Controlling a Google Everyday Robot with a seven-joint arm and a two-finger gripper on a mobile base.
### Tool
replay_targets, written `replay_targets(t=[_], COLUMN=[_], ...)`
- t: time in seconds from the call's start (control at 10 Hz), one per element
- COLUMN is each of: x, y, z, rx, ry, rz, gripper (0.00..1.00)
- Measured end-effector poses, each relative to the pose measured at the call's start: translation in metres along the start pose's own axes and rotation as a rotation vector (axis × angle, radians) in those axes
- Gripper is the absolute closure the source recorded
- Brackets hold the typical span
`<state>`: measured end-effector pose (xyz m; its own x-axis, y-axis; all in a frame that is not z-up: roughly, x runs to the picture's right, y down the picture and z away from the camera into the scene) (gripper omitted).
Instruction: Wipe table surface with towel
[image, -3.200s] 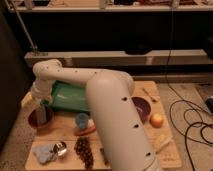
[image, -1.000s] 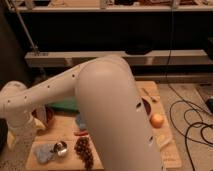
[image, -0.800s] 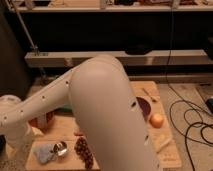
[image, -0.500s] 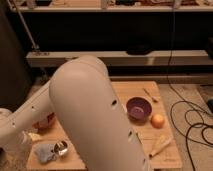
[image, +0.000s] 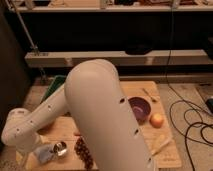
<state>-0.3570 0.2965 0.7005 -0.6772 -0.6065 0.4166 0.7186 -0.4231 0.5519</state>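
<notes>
White arm looming over the table, towel lying at the near left corner.

The arm (image: 100, 115) is filling the middle of the view and bending at a joint at the left, its last link ending in view at the lower left. The gripper is hanging there above the table, its jaws standing wide apart. The table (image: 172, 154) is stretching out behind the arm, with a green tray (image: 54, 87) resting at its far left. A purple bowl (image: 139, 108) is sitting right of the arm, with an orange (image: 157, 120) just beside it. Dark grapes (image: 84, 151) are lying at the near edge. The towel (image: 44, 154) is lying loose on the table beside the arm's lower link, touching a metal cup (image: 60, 148) on its right.
</notes>
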Motion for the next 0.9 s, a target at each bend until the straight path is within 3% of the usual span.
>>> replay_targets(t=[0.6, 0.9], x=[-0.007, -0.008], y=[0.006, 0.011], z=[0.016, 0.02], rx=[0.026, 0.034], ry=[-0.039, -0.046], rz=[0.026, 0.047], gripper=[0.24, 0.52])
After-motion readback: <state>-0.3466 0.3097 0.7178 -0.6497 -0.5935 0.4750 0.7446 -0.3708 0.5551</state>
